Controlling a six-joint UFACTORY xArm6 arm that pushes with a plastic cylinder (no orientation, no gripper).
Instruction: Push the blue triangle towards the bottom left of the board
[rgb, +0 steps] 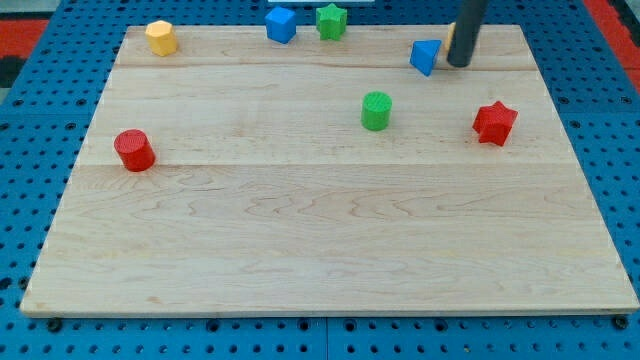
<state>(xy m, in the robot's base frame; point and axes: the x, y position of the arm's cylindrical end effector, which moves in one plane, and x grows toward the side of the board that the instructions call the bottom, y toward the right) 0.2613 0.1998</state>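
Pale wooden table (320, 250) holds the blue triangle (426, 56) near the view's top right; the tool, a plain jawless rod, has its tip (459, 64) just beside the triangle's right.

From the blue triangle toward the board's (330, 260) bottom left, only the green cylinder (376, 110) stands near the open way.

my tip (459, 64) | just right of blue triangle (426, 56) | board (320, 250)

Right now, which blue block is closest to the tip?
The blue triangle, just left of my tip. The blue cube sits much farther left, beside the green star.
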